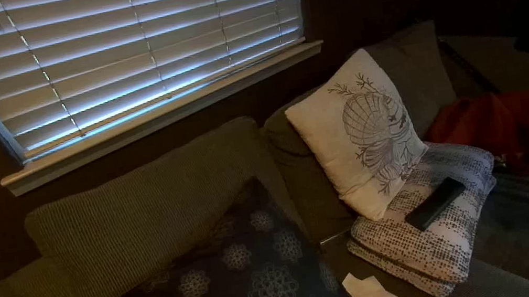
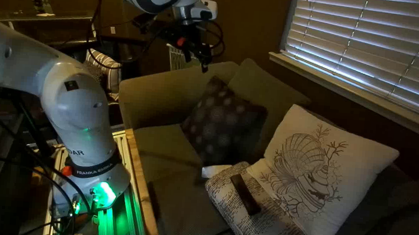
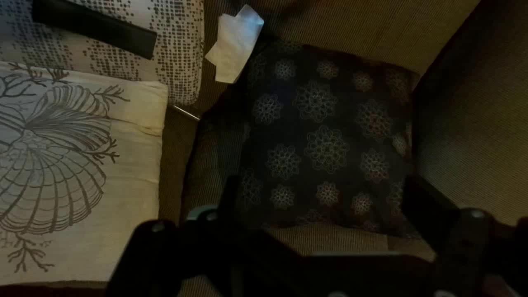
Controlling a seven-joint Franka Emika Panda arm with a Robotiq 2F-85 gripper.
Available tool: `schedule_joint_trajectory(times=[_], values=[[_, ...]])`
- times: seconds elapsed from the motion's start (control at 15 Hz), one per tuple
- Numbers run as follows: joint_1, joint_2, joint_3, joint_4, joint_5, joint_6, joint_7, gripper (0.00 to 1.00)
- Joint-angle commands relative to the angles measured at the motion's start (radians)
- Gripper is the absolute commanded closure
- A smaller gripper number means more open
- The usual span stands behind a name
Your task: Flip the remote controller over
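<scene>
Wrist view: remote controller [image 3: 94,26] well apart from spread jaws.

Smooth, plastic-looking remote controller [image 1: 435,204]; ribbed cloth sofa [image 1: 147,215]; matt paper [image 3: 237,47]

And the remote controller [image 1: 435,204], a slim black bar, lies flat on the speckled cushion [image 1: 432,252], all inside its edges, one end pointing aslant at the cushion's edge in the wrist view!
</scene>
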Motion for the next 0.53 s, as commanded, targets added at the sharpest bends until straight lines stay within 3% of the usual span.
schedule_joint_trajectory(times=[0.0,0.33,0.47], values=[[-0.003,0.002,0.003,-0.009,0.002,-0.008,-0.002,0.00],[-0.003,0.014,0.003,-0.024,0.002,-0.008,-0.001,0.00],[-0.045,0.048,-0.014,-0.015,0.012,0.009,0.044,0.00]])
